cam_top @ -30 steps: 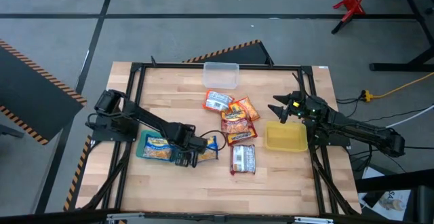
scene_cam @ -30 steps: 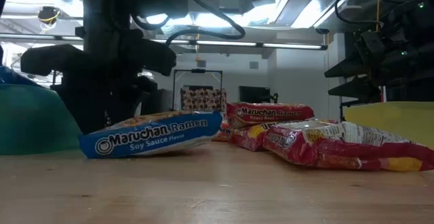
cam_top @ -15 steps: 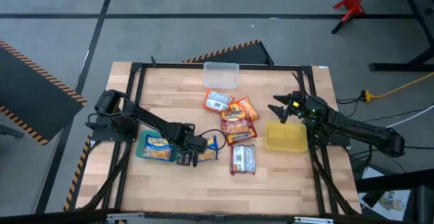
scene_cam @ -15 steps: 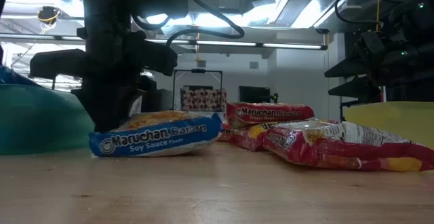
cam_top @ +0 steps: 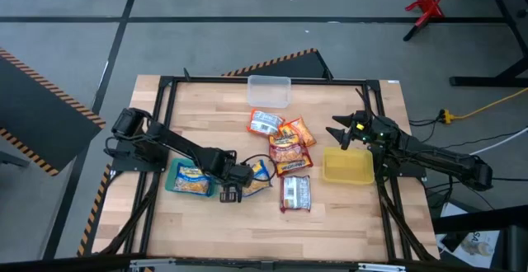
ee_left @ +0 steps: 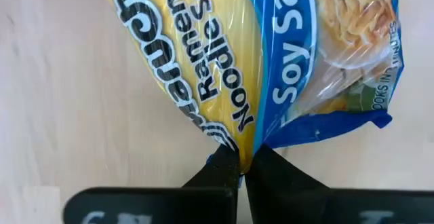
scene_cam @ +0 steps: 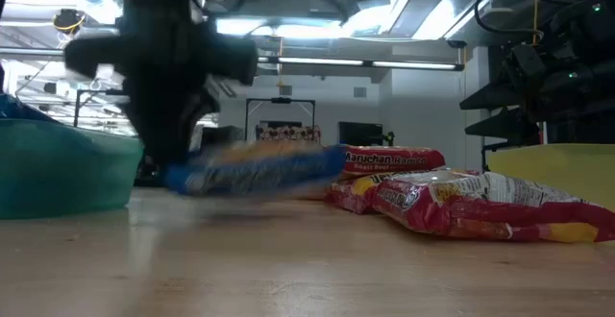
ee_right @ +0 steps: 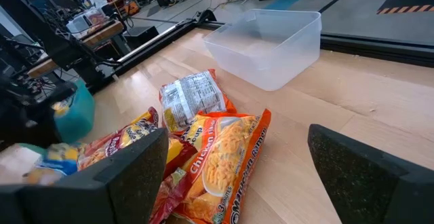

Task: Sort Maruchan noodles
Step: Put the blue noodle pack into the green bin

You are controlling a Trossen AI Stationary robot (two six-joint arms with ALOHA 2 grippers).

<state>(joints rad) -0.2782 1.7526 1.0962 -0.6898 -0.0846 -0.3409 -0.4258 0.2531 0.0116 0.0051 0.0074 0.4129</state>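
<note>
Wooden table (cam_top: 198, 231), teal bin (cam_top: 176, 186) as landmark. Just beside the bin — left gripper (ee_left: 243, 164) pinched on a blue packet (ee_left: 271, 61), lifted, blurred in low view. Farther off, red and orange packets (cam_top: 285, 148). Well beyond, right gripper (cam_top: 345, 133) spread wide beside yellow bin (cam_top: 347, 170) — fingertips in view.

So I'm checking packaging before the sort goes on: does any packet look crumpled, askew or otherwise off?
Only the blue soy sauce packet: the left gripper pinches its edge, so the wrapper bunches into a fold there and it hangs tilted. No tear or spill shows. The right gripper waits open by the yellow bin.
</note>
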